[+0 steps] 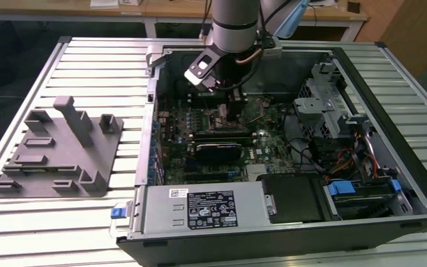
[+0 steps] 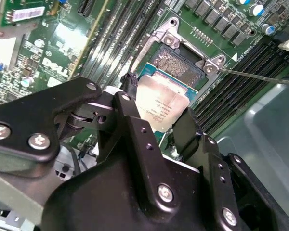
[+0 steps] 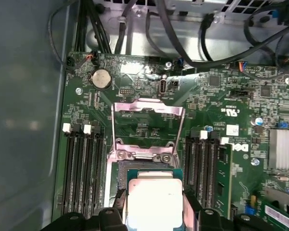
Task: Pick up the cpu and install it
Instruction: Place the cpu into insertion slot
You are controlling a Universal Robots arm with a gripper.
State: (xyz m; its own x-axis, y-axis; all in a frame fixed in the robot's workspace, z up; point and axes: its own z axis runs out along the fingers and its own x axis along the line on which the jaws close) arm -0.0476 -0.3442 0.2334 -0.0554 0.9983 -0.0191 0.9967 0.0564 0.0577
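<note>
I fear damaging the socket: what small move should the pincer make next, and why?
Probably a slow, short descent. The pincer grips the cpu by two edges over the open socket, whose retention frame is tipped up. Part of the socket shows past the cpu, so alignment is uncertain.

Exterior view raised and well back, looking down into the open black computer case (image 1: pixel 273 247), both wrist views close above the green motherboard (image 3: pixel 216 110) inside that case, sharing its silver metal socket frame (image 3: pixel 147 107) (image 2: pixel 166 38) and the silvery-topped square cpu (image 3: pixel 154 202) (image 2: pixel 161 103).
</note>
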